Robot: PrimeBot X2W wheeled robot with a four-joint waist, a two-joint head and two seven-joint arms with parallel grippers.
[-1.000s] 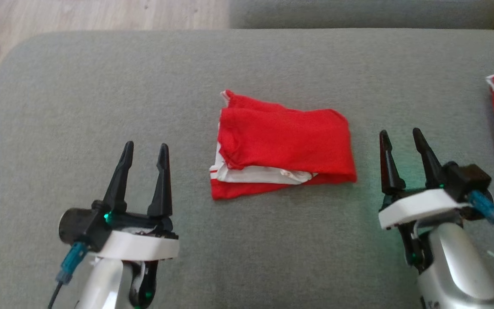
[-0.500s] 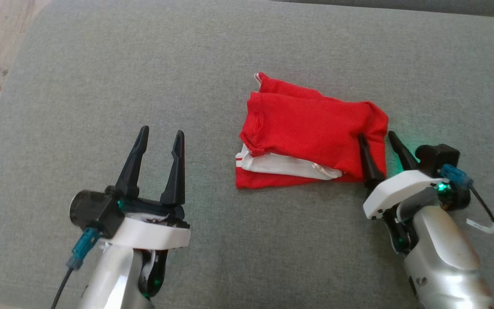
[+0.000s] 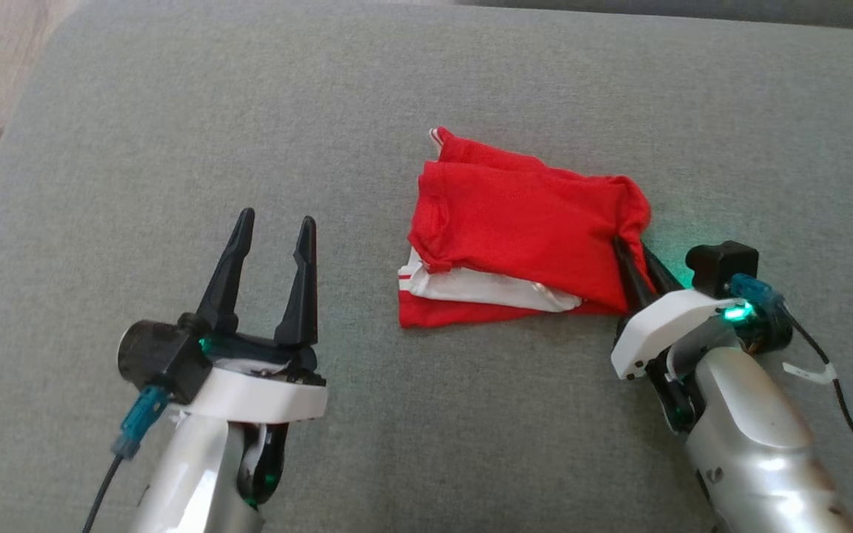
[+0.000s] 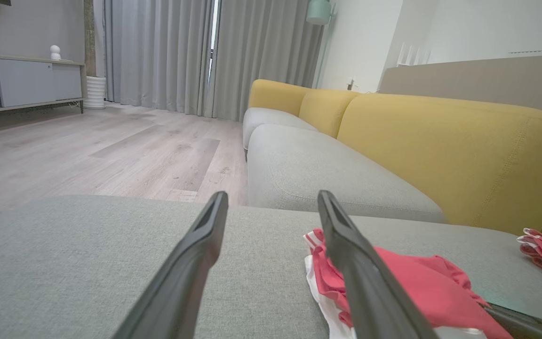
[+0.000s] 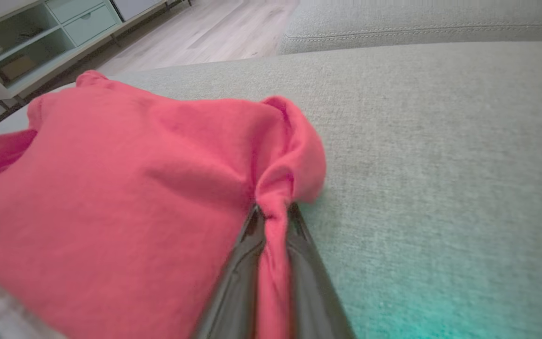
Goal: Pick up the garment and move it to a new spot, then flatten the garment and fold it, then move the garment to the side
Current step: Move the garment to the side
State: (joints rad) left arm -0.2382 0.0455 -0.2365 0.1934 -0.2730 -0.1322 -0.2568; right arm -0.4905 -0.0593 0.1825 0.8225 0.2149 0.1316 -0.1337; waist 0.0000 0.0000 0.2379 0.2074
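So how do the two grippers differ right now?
The left gripper has its jaws spread, nothing between them; the right gripper has its jaws shut on the right edge of the red garment. The left gripper stands clear of the garment; the right gripper touches it. Both sit low over the grey cushion.

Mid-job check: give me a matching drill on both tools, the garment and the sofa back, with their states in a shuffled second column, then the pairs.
1. left tool
2. right tool
3. garment
4. sofa back

A. yellow
B. open, apart from the garment
C. folded, lying on the grey cushion
D. shut on a pinch of the garment's edge

Pairs: 1-B, 2-D, 3-C, 4-A
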